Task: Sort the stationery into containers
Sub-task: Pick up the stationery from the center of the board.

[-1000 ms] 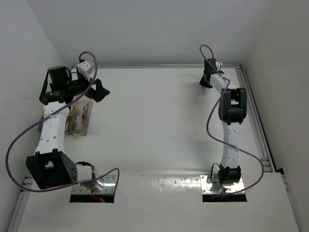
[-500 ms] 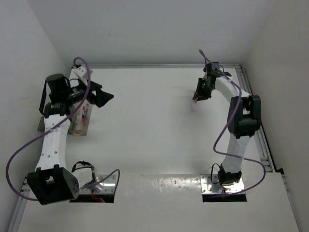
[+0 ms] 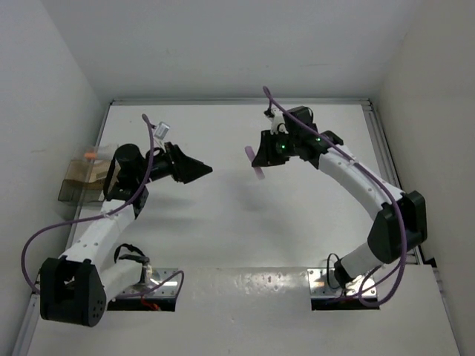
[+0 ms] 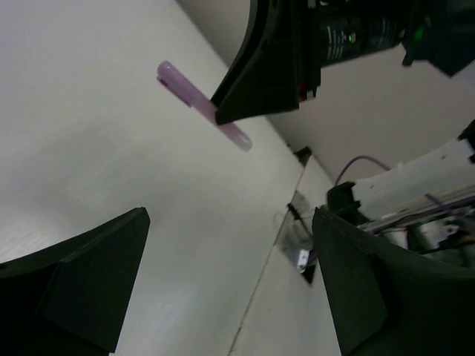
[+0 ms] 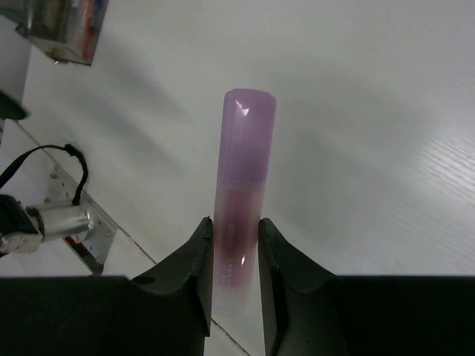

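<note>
**Pink marker (image 5: 245, 156) carried above the white table (image 3: 245, 237) by the right gripper (image 5: 234, 237).**
Nearest the bases, the left gripper (image 4: 228, 222) has its jaws spread wide with nothing between them; it faces the marker, near it but apart. Beyond it, over the table's middle, the right gripper's fingers (image 5: 194, 256) pinch the marker's barrel, and its rounded end juts past the tips. The clear joined bins (image 3: 82, 182) stand at the table's left edge, well apart from the marker, with something red showing inside.
</note>
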Controlling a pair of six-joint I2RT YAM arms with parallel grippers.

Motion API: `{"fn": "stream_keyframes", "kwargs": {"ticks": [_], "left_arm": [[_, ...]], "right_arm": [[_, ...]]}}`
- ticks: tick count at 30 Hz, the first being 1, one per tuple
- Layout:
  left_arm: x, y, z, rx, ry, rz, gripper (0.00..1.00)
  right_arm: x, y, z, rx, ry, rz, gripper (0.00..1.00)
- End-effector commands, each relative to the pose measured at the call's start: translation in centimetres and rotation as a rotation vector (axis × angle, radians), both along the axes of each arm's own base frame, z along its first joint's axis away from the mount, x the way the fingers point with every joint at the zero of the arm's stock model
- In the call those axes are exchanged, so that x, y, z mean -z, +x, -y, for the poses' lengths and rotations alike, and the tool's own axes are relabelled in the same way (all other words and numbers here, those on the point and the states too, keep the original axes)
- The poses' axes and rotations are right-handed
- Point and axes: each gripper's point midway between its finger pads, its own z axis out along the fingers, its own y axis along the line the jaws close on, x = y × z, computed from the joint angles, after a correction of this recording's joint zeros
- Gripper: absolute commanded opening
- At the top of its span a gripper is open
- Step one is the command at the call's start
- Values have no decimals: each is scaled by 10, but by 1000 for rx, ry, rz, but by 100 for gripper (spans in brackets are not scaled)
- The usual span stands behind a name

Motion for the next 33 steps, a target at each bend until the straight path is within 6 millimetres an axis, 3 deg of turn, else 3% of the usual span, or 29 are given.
{"fn": "stream_keyframes", "kwargs": {"ticks": [1, 4, 11, 17, 25, 33], "left_arm": [[-18, 1, 13, -18, -173, -98, 99], [-7, 4, 17, -47, -184, -153, 100], [-11, 11, 33, -51, -154, -146, 100], [-1, 20, 36, -78, -173, -193, 95], [-16, 26, 40, -75, -247, -186, 93], [-11, 30, 44, -74, -269, -223, 85]], "right_arm": [[-33, 4, -17, -18, 10, 148, 0], [-43, -1, -28, -28, 9, 179, 0], [-63, -10, -52, -62, 1, 235, 0], [-68, -22, -72, -114, -4, 249, 0], [-70, -33, -87, -162, -16, 270, 0], [-71, -41, -101, -205, -15, 277, 0]]}}
